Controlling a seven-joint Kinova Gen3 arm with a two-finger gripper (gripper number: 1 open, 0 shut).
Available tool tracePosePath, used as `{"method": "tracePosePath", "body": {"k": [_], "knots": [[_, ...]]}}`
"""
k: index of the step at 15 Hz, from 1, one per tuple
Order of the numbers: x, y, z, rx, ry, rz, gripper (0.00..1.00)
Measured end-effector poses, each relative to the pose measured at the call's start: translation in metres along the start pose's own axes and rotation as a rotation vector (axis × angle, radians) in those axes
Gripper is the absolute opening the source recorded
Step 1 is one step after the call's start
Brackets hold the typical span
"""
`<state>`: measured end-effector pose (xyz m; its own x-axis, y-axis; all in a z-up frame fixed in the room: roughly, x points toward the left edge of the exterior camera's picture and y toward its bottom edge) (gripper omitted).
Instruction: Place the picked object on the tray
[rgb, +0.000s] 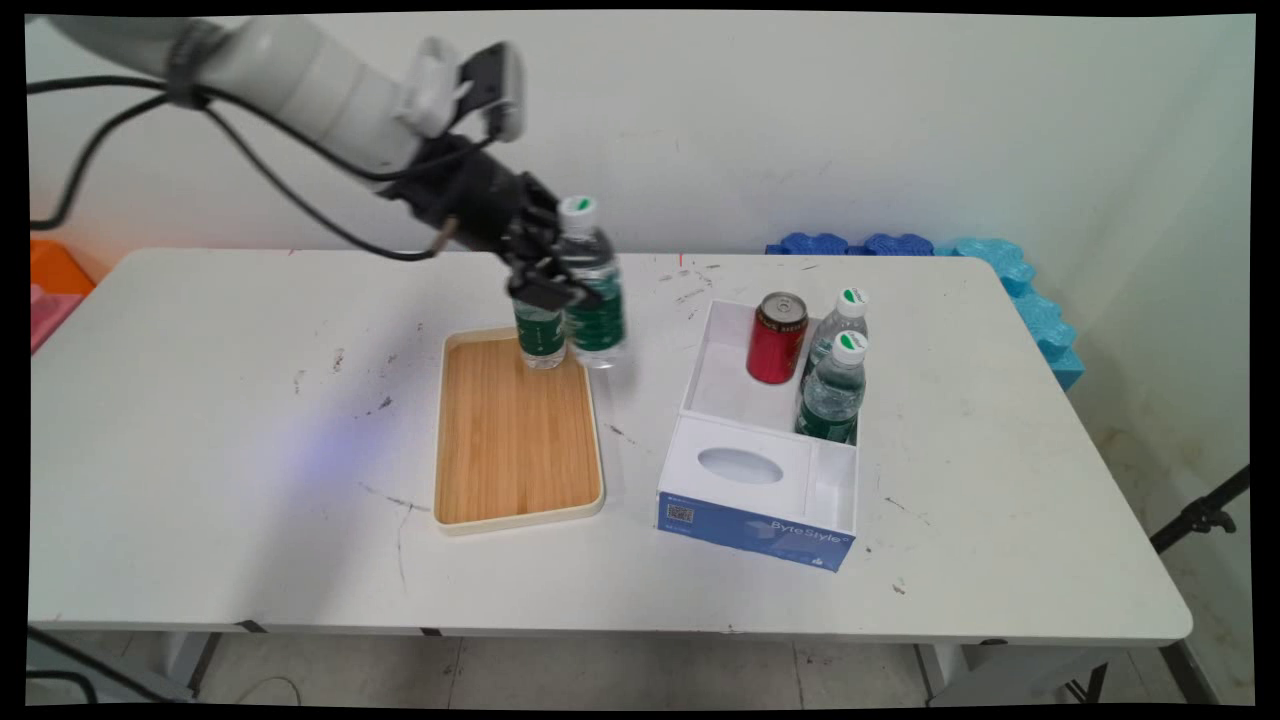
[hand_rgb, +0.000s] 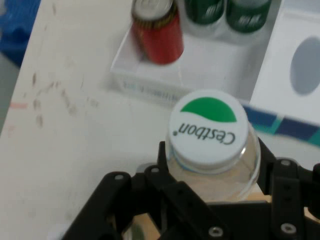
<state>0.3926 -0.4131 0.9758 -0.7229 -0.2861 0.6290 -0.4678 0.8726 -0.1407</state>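
You are gripping a clear water bottle (rgb: 593, 290) with a green label and a white cap: the hand (rgb: 548, 282) is closed on its body just under the shoulder, left of centre in the main view, and in the hand view the cap is showing between the two black fingers. The bottle is being carried upright through the air near the upper right corner of the wooden tray (rgb: 515, 440). A second bottle (rgb: 540, 338) is standing on the tray's upper end, just beside the held one and partly behind the hand, so I judge that this is where you are needing most care: any sideways drift is risking a knock. The thin plastic is likely giving under pressure, so a firm but gentle squeeze is serving best, with the bottle staying vertical. To the right, well apart, the white and blue box (rgb: 700, 360) is holding a red can (rgb: 777, 338) and two more bottles (rgb: 832, 385); nothing there is crowding you
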Motion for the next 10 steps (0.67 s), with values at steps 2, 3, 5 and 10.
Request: {"method": "tracePosePath", "body": {"k": [2, 3, 5, 10], "knots": [[-0.020, -0.004, -0.010, 0.015, -0.014, -0.016, 0.00], [-0.031, -0.006, -0.015, 0.023, -0.023, -0.026, 0.00], [-0.058, -0.011, -0.024, 0.042, -0.044, -0.045, 0.00], [-0.109, -0.023, -0.035, 0.082, -0.081, -0.085, 0.00]]}}
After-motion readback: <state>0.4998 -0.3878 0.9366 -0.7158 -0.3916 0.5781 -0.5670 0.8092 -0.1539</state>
